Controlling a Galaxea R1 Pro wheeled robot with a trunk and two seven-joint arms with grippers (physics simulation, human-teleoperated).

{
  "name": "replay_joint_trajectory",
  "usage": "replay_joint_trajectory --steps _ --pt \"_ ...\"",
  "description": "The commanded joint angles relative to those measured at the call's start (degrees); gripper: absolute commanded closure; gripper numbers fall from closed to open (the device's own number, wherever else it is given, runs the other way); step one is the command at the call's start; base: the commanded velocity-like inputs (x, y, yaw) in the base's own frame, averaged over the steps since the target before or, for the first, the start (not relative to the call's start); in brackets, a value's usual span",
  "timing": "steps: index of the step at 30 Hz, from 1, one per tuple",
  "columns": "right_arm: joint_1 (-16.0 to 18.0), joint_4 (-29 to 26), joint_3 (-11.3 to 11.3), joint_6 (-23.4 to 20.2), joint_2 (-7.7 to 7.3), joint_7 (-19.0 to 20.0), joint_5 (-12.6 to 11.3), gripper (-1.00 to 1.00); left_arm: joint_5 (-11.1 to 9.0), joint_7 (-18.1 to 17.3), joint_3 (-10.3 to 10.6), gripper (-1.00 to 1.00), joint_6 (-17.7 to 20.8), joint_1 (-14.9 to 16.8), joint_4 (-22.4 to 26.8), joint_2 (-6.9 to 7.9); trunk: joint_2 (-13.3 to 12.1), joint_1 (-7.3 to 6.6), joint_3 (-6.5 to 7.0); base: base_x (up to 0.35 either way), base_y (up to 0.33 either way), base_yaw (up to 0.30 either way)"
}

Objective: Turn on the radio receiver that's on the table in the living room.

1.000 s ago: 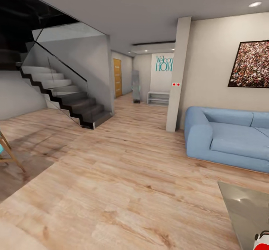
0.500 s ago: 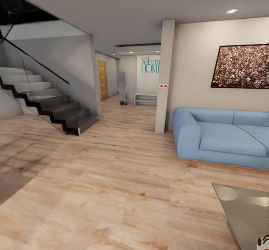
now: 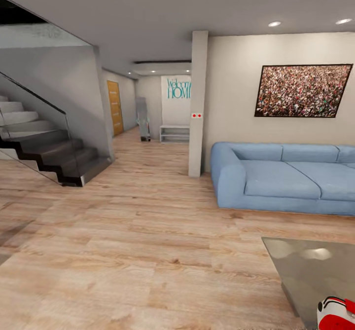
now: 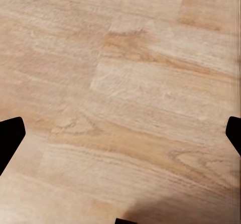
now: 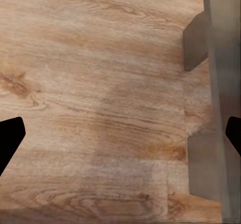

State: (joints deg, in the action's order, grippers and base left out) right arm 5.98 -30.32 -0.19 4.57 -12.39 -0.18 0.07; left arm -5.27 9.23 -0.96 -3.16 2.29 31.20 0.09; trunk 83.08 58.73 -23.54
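Radio [image 3: 337,312] sits on the glossy tabletop [image 3: 305,271] near its front corner, low right of the head view, sofa [image 3: 283,179] beyond. Left tool [image 4: 120,133] and right tool [image 5: 120,133] hang spread over floorboards, carried idle, not within reach.

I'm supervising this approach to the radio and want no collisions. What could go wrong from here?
1. The radio receiver sits close to the near corner of the table, cut by the head view's edge; a clumsy reach might push it off.
2. The right wrist view shows a grey edge, probably the table's, close beside that arm, so turning further could clip it.
3. The glossy top reflects light, which may make depth hard to judge.
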Motion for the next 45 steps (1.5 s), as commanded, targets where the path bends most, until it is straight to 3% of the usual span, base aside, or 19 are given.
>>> replay_joint_trajectory --steps 1,12,45 --pt "0.0 0.0 0.0 0.0 0.0 0.0 0.0 -1.0 0.0 0.0 0.0 -1.0 0.0 0.0 0.0 0.0 0.0 0.0 0.05 0.001 0.0 -0.251" --pt "0.0 0.0 0.0 0.0 0.0 0.0 0.0 -1.0 0.0 0.0 0.0 -1.0 0.0 0.0 0.0 -0.01 0.0 0.0 0.6 0.069 0.077 -0.251" --pt "0.0 0.0 0.1 0.0 0.0 0.0 0.0 -1.0 0.0 0.0 0.0 -1.0 0.0 0.0 0.0 0.0 0.0 0.0 2.25 0.275 0.2 -0.251"
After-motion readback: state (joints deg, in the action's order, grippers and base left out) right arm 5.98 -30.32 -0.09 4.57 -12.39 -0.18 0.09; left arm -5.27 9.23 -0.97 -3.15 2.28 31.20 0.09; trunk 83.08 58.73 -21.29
